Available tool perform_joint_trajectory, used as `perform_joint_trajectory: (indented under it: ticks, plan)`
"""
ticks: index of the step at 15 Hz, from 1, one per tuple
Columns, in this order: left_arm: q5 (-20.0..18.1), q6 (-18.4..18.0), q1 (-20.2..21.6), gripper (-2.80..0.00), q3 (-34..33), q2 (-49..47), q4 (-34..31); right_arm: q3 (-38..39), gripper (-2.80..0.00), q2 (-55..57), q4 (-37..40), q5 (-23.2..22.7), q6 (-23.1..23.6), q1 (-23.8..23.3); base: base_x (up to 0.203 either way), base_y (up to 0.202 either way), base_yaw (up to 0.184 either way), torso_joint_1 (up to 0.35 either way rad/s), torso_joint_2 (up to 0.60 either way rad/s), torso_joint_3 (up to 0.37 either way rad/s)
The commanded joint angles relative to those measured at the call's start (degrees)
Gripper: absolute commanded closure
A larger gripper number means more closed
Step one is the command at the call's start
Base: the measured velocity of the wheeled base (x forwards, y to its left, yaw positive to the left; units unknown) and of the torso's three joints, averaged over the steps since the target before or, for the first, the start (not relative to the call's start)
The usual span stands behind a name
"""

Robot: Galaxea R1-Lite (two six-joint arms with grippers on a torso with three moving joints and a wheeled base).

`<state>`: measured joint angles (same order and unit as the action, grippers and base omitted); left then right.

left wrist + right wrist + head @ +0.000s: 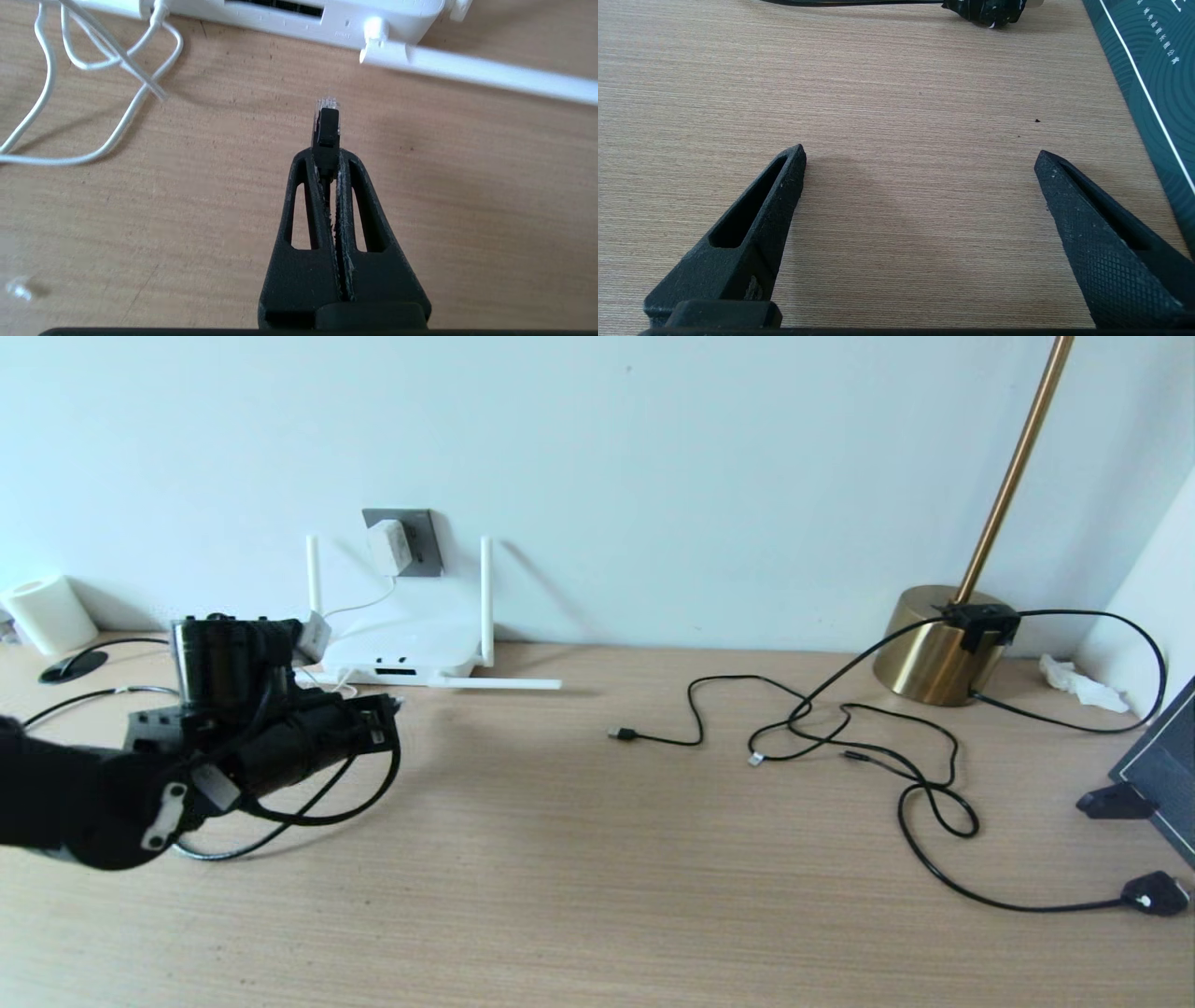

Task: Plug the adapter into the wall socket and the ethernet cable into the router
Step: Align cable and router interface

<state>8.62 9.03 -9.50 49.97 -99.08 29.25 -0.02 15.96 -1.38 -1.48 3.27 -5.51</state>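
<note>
A white paper roll (49, 611) stands furthest left of the router (397, 653). The left gripper (327, 156), matte black with ribbed inner pads, sits in front of the router's left end, jaws clenched on the ethernet cable (328, 125); its clear plastic clip plug juts past the tips, just short of the router's dark ports. The router is a flat, rounded white box with slim stick antennas, one lying on the woodgrain surface (597, 896). Above the router, the white rounded-cube adapter (388, 548) sits in the dark grey wall socket (422, 537). Right of the router lie looped black cables (868, 747) and a brass lamp base (929, 649). The right gripper (920, 158) rests on bare surface, textured jaws spread wide, holding nothing.
</note>
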Motion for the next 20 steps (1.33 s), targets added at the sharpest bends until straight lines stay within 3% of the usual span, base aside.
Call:
perform_joint_trajectory:
  ticks: [1,5,7,12,16,20]
  plan:
    - [-0.14,1.27,-0.01,0.00,4.00,2.16,-6.85,0.64,-2.80,0.21,-0.03,-0.02,-0.10,-0.03,0.000,0.000,0.000,0.000,0.00,0.000]
    - [-1.40,2.88,0.70,0.00,8.76,1.53,-14.82,0.64,-2.80,0.21,-0.03,0.02,-0.28,0.06,0.000,0.000,0.000,0.000,0.00,0.000]
    - [-3.67,5.79,1.41,0.00,10.50,1.44,-17.29,0.64,-2.80,0.21,-0.03,0.16,-0.45,-0.03,0.000,0.000,0.000,0.000,0.00,0.000]
    - [-3.64,6.17,3.44,0.00,10.28,-0.57,-16.45,0.64,-2.80,0.21,-0.03,0.24,-0.63,0.03,0.000,0.000,0.000,0.000,0.00,0.000]
    - [-3.86,5.40,3.89,0.00,7.44,-1.81,-8.59,0.64,-2.80,0.21,-0.05,0.24,-0.54,0.04,0.000,0.000,0.000,0.000,0.00,0.000]
    - [-5.51,4.80,4.49,0.00,7.60,-2.75,-6.12,0.64,-2.80,0.21,-0.12,0.42,-0.72,-0.03,0.000,0.000,0.000,0.000,0.00,0.000]
